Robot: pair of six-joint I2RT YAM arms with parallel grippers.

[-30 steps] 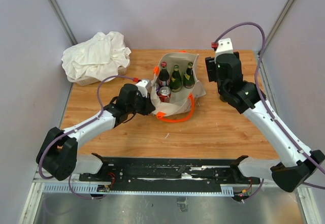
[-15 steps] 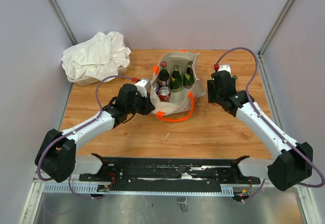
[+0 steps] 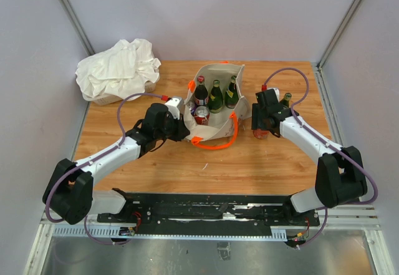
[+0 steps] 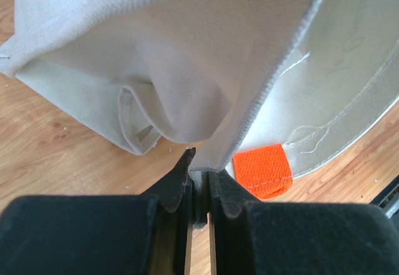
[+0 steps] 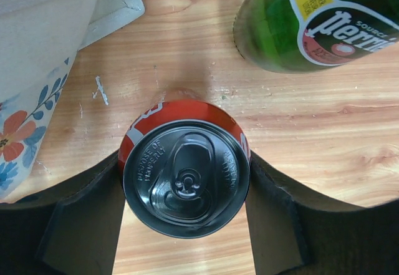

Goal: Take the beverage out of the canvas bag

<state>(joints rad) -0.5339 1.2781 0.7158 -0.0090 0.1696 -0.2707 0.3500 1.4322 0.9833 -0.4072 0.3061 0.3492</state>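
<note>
The canvas bag [image 3: 218, 131] stands open mid-table with orange handles [image 3: 232, 139]. Inside it are three bottles [image 3: 216, 96] and a red can [image 3: 201, 115]. My left gripper [image 3: 184, 126] is shut on the bag's left rim, and the left wrist view shows the beige cloth [image 4: 224, 100] pinched between the jaws [image 4: 199, 174]. My right gripper [image 3: 259, 129] is right of the bag, low at the table. It is shut on a second red can [image 5: 186, 178], which stands upright between the fingers [image 5: 274, 219]. The bag's flower print [image 5: 19, 138] is at the left of the right wrist view.
A green Perrier bottle [image 3: 286, 99] stands on the table just behind my right gripper, close to the can in the right wrist view [image 5: 318, 19]. A white cloth heap [image 3: 118, 69] lies at the back left corner. Side walls close in the table.
My right arm has swung down and nearer, from high beside the bag to table level at its right side, uncovering the green bottle. The left arm and bag have stayed put.
</note>
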